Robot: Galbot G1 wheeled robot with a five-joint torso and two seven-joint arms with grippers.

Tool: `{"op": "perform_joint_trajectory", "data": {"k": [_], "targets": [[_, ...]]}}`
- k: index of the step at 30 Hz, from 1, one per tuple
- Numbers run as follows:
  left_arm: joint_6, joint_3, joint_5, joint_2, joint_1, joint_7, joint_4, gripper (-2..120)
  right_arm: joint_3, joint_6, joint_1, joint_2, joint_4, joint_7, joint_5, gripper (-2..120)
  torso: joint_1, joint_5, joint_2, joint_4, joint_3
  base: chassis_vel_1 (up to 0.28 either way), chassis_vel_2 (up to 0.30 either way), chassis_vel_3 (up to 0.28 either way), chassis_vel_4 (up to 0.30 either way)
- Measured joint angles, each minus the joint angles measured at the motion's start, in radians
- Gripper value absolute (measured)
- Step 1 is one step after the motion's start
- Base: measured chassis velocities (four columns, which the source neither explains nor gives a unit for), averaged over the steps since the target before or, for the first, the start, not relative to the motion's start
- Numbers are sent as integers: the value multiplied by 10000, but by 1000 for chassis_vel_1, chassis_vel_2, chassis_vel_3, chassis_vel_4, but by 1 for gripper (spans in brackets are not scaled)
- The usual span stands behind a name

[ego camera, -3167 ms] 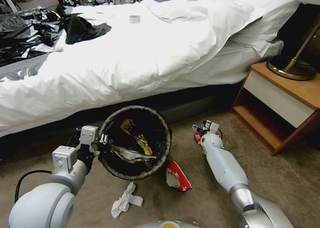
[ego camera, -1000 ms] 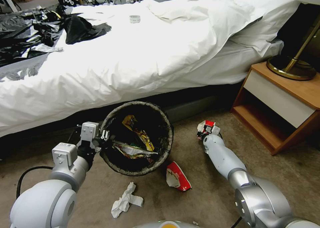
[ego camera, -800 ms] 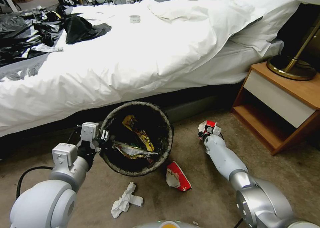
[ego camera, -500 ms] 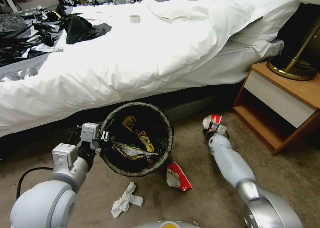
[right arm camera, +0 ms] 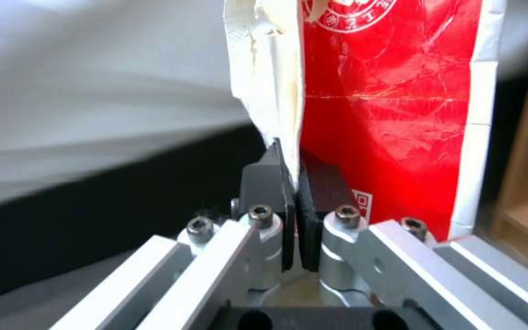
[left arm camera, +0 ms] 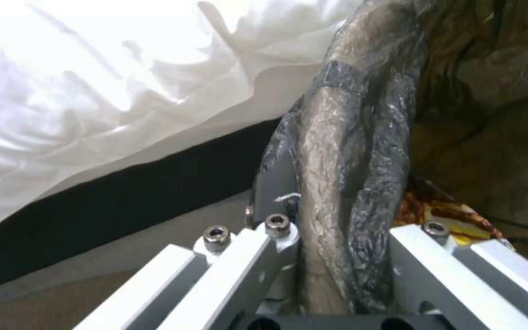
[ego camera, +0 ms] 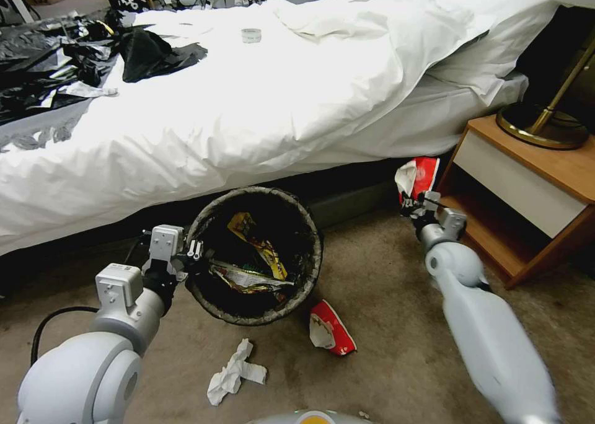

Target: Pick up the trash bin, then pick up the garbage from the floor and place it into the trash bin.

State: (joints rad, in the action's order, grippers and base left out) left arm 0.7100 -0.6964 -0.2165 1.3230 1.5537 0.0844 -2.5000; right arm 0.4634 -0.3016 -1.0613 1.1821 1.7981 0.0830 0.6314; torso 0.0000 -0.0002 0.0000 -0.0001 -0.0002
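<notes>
1. We see the trash bin [ego camera: 255, 258], round with a dark crinkled liner, held off the floor beside the bed [ego camera: 248, 101], yellow wrappers [ego camera: 257, 250] inside.
2. Our left end effector [ego camera: 193, 255] is clamped on the bin's rim, one finger on each side.
3. Our right end effector [ego camera: 416, 204] pinches a red-and-white paper package [ego camera: 418, 176], raised off the floor near the nightstand [ego camera: 527, 194].
4. Another red package [ego camera: 330, 328] and crumpled white paper [ego camera: 234, 371] lie on the carpet just in front of the bin.
</notes>
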Motion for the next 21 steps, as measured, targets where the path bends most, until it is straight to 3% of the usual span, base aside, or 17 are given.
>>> {"op": "perform_joint_trajectory", "data": {"k": [3,5,8,15,21], "targets": [[16,101,-15,-33,-78,-3,0,1,119,-323,-1062,-487,2184,-11,214,0,0,0,0,1,0,0,0,0,0],[19,132,-21,-37,-99,-3,0,1,121,-412,-1325,-582,2739,-12,263,0,0,3,0,0,0,0,0,0,0],[57,217,-119,-64,-181,-8,44,1,-47,-868,-2209,-1010,4774,-2,456,0,-1,0,1,1,0,0,0,0,0],[108,283,-239,-127,-275,-33,138,1,-941,-1420,-2406,-1471,6407,-5,532,0,-1,2,1,2,0,0,0,0,0],[121,340,-231,-59,-285,-50,149,1,-1929,-1728,-2286,-1903,6874,-247,357,0,-1,0,1,2,0,0,0,0,0]]}}
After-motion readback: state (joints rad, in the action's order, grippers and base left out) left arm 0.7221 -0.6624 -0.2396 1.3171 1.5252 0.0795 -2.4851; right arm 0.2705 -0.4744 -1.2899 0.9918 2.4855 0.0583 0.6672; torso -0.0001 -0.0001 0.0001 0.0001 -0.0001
